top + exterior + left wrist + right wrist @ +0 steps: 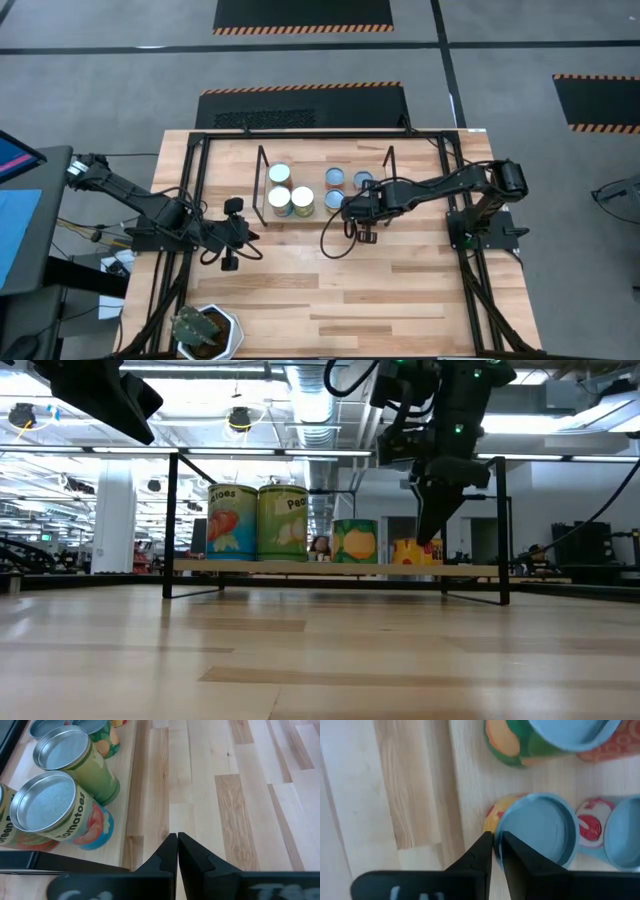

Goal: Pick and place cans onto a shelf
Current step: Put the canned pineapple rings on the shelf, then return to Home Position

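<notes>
Several cans stand on the light-wood shelf: tall ones at its left, short pale-blue-topped ones at its right. My right gripper is slightly open, pointing down at the near rim of a yellow-sided, blue-topped can, which also shows in the low view. My left gripper is shut and empty, above the table just near-left of the shelf. From there it looks at the tomatoes can and a green can. My right gripper's slightly parted fingertips stand at the rim of the yellow-sided can's top, coming from above. I cannot tell whether they touch it. The can stands upright on the shelf.
Thin black wire frames stand at the shelf's two short ends. A white hexagonal pot with a green plant sits at the table's near left. Bare wood lies between the shelf and the table's near edge.
</notes>
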